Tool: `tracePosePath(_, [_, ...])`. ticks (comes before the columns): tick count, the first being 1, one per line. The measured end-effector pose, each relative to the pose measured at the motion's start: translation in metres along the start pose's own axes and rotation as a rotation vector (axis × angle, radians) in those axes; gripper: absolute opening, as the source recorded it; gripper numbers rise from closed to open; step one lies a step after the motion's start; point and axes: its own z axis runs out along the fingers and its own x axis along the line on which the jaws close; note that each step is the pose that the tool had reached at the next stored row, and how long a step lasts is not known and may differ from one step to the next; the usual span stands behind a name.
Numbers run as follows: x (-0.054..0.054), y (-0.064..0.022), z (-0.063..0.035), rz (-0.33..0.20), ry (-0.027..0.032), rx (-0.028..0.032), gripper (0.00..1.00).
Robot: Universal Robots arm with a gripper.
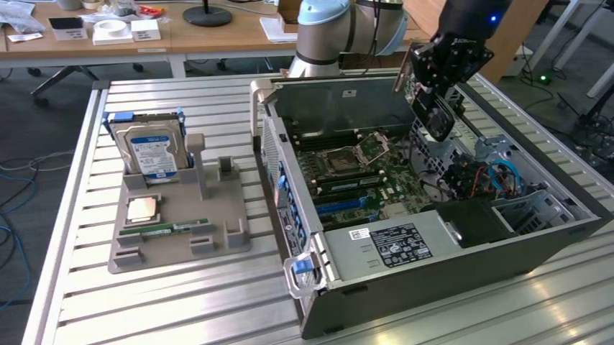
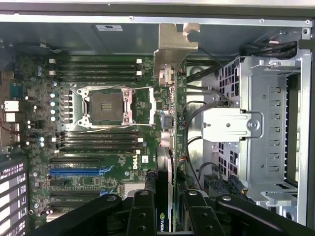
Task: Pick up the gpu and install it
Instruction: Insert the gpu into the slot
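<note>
Wrist view: my jaws pinch the gpu [image 2: 164, 167] edge-on, above the motherboard [image 2: 123, 162] in the open computer case [image 1: 451, 269] on the counter [image 1: 172, 302]; pick-up looks done, I judge, and installing is in hand; seating it calls for squaring the card's edge over an expansion slot [image 2: 74, 172], clear of the cables [image 2: 197, 118].

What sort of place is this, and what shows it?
Probably a robotics lab for computer assembly: an open computer case on a slatted table, the gripper holding the gpu over it, desks behind.
</note>
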Motion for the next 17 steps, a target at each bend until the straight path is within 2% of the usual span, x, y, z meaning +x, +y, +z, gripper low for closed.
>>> tracePosePath(6, [0.0008, 0.0, 0.0, -0.076, 0.0033, -0.0017, 0.26])
tracePosePath(17, [0.0007, 0.0, 0.0003, -0.274, 0.0118, -0.006, 0.26])
